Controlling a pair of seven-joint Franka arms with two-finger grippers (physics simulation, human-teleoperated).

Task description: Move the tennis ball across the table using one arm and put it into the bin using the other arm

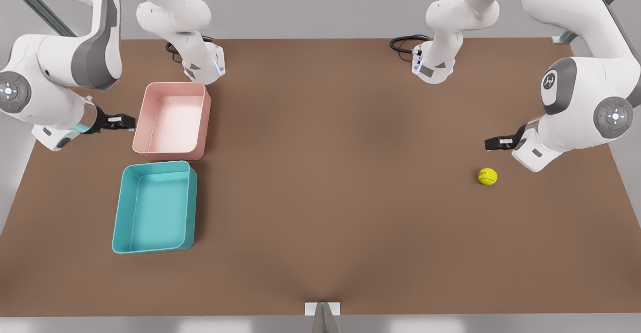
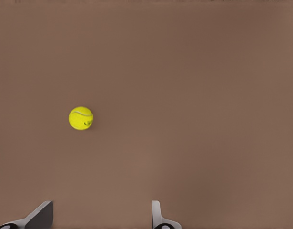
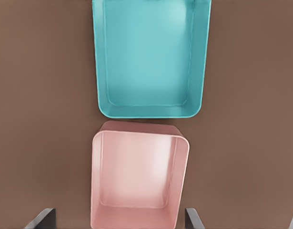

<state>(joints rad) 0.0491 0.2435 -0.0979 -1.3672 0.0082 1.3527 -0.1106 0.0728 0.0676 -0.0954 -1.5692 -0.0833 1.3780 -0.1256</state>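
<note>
Overhead, the left gripper [image 1: 487, 144] hangs w/ jaws spread and nothing between them, at the front view's right, above the table [image 1: 320, 198]. Its fingertips [image 2: 41, 214] show in the left wrist view w/ a wide gap. The tennis ball [image 1: 487, 176] lies on the table near this gripper, not touching it, a bit toward the camera side.

The right gripper [image 1: 131, 121] hangs at the front view's left, jaws also spread, empty, just beside the pink tub [image 1: 173, 120]. The bin [image 1: 155, 207], teal, sits next to the pink tub, nearly touching end to end. Ball and bin are well apart, on opposite sides of the table.
</note>
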